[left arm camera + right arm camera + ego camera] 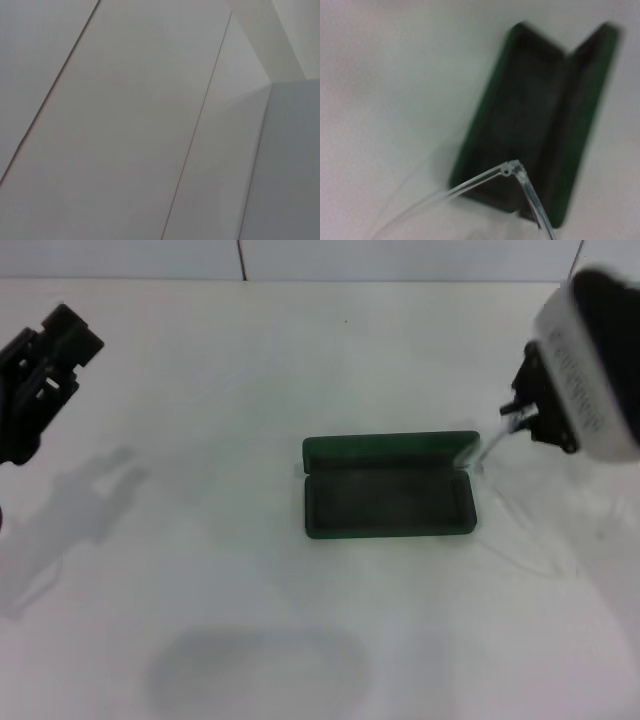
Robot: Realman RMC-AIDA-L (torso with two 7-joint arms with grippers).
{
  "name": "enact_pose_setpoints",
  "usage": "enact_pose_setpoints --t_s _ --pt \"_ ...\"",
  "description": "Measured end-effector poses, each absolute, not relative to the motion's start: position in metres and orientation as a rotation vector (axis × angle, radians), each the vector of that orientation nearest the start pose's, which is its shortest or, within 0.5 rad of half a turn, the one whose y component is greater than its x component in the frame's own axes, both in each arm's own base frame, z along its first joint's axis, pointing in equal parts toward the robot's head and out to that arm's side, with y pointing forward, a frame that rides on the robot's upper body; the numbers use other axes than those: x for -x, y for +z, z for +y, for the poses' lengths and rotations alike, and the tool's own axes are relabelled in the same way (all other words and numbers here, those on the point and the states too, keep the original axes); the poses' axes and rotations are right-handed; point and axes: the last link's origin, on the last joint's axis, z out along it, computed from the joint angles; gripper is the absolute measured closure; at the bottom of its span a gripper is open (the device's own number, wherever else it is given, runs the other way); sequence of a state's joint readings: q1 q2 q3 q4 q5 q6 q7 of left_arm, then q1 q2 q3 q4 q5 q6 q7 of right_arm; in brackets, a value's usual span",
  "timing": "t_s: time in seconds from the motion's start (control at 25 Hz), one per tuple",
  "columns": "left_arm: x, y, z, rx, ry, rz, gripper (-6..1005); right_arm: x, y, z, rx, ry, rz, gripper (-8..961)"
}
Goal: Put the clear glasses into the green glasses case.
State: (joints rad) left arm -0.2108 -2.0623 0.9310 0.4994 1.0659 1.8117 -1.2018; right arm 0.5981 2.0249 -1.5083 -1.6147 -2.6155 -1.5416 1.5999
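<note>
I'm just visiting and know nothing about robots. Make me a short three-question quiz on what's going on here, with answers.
1. True or false: the green glasses case lies open on the table.
2. Which hand holds the clear glasses? A) left hand B) right hand C) neither
3. Fill in: the glasses hang over the case's ____ end, on the robot's own side.

Key:
1. True; its dark lining shows and nothing lies inside it.
2. B; the right hand carries them, while the left hand stays off to the far left, away from the case.
3. Right; they are not yet inside the case.
</note>
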Motion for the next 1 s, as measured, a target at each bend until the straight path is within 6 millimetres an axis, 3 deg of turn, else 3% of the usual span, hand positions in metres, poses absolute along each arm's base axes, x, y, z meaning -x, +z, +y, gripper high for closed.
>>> enact_pose_setpoints --t_s 0.28,0.36,0.44,0.56,0.64,1.0 --pt "0.268 0.062 0.263 2.141 -1.605 -0.579 657 -0.112 0.081 0.344 2.678 -0.216 -0.567 841" --pt "0.253 0.068 0.268 2.275 -1.594 -0.551 657 -0.111 0.1 0.336 2.682 -0.013 -0.47 841" --pt "0.247 0.07 0.27 2.31 -1.594 -0.535 658 -0.111 0.104 0.334 2.682 0.052 -0.433 841" --pt "0.228 0.08 0.274 2.346 -1.642 -0.467 658 -0.116 0.104 0.327 2.695 0.262 -0.325 841" --pt "0.223 0.082 0.275 2.361 -1.651 -0.452 659 -0.117 0.102 0.326 2.697 0.307 -0.304 841" --pt "0.189 0.082 0.278 2.571 -1.708 -0.37 661 -0.115 0.065 0.329 2.707 0.715 -0.16 842"
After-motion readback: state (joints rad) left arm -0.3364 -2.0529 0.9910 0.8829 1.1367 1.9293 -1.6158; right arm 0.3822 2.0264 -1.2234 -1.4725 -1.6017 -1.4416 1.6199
